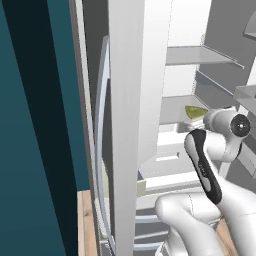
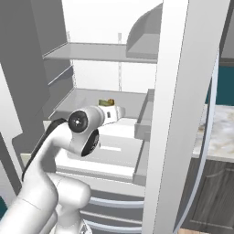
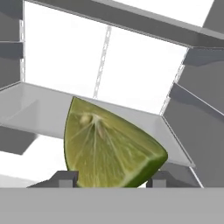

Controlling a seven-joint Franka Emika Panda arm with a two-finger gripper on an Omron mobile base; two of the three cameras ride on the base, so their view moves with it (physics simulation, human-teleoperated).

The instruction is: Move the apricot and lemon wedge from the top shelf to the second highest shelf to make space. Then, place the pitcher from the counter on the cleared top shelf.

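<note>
The lemon wedge (image 3: 109, 153), yellow-green with a darker rind, stands on edge between my two dark fingertips. My gripper (image 3: 111, 179) is shut on it, one finger on each side. From the base cameras the lemon wedge (image 1: 196, 112) (image 2: 106, 102) sits low over a grey fridge shelf (image 1: 172, 112), and another shelf (image 1: 200, 55) lies above it. My white wrist hides most of the hand there. The apricot and the pitcher are out of view. The marbled counter (image 2: 215, 132) lies to the right, beyond the fridge door.
A tall white fridge door edge (image 1: 125, 125) (image 2: 178, 114) stands close beside the arm. Grey side walls and door bins (image 2: 144, 121) hem in the shelf. A white drawer front (image 2: 114, 151) lies below it.
</note>
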